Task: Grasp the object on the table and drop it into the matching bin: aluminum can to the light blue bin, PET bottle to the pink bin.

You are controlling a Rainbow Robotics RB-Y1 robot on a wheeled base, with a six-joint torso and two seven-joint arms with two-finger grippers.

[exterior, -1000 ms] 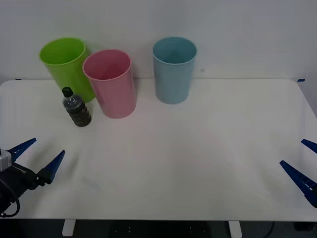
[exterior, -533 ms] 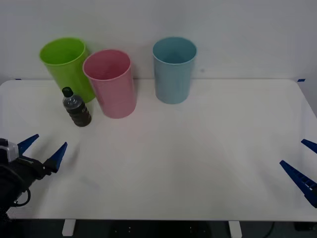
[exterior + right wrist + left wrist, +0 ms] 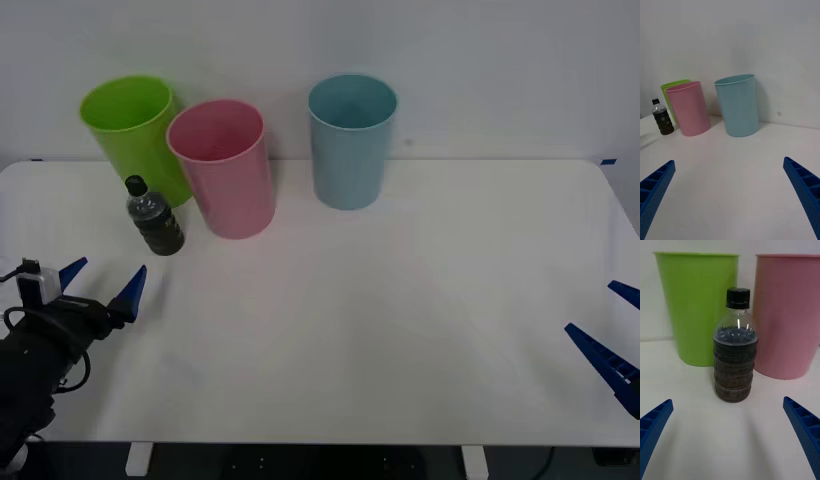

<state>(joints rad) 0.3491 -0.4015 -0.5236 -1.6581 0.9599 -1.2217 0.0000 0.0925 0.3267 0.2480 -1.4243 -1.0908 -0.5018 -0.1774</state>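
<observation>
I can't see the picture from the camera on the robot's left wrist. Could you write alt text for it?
A small clear PET bottle of dark liquid with a black cap stands upright on the white table, centred ahead of the open left pincer, whose blue fingers sit at the bottom corners. Behind it stand a lime green bin and the pink bin.

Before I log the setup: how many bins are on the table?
3, along the far edge: lime green bin leftmost, pink bin beside it, light blue bin further right.
</observation>
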